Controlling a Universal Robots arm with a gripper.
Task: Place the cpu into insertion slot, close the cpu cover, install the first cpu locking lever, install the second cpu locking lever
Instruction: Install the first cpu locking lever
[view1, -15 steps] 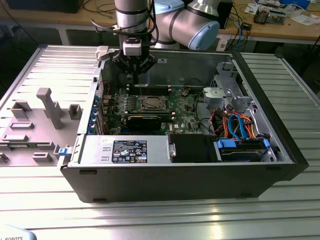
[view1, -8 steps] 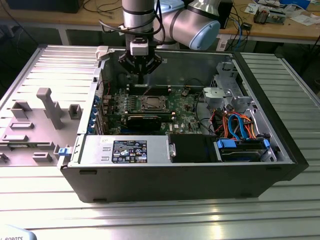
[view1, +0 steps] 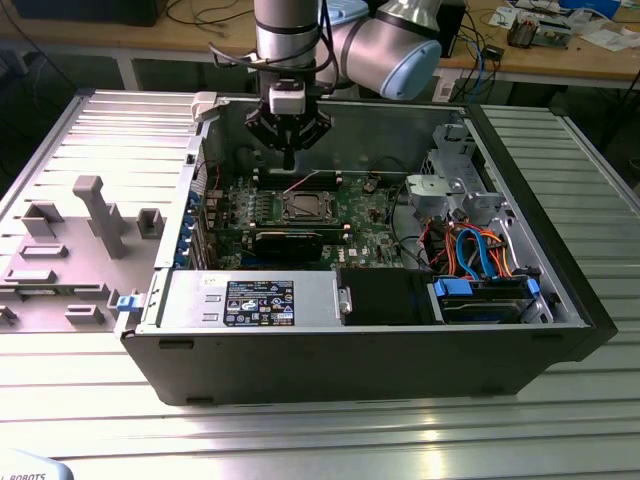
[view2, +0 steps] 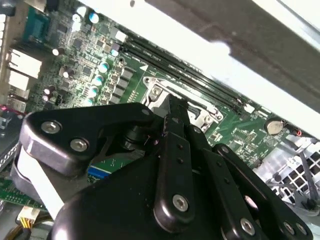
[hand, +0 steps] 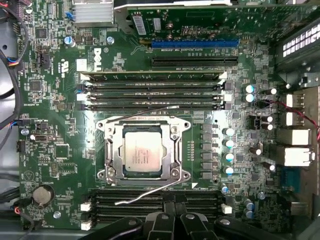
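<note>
The cpu (hand: 143, 152), with its pale silver top, lies flat in the insertion slot (view1: 305, 207) on the green board. The silvery cpu cover (hand: 116, 150) lies down around it, and the chip shows through its cut-out. Two thin wire levers cross at a slant, one (hand: 150, 112) by the memory sticks and one (hand: 150, 192) on the opposite side of the socket. Neither looks tucked under a catch. My gripper (view1: 290, 158) hangs above the board behind the slot, fingers together and holding nothing. It also shows in both wrist views (view2: 172, 107) (hand: 175, 212).
The open computer case (view1: 560, 270) walls in the board. A card (view1: 288, 240) stands in front of the socket, and a power supply (view1: 250, 300) sits at the case's front. Drive cage and blue and orange cables (view1: 470, 250) lie on the exterior view's right, a grey fixture tray (view1: 80, 240) on its left.
</note>
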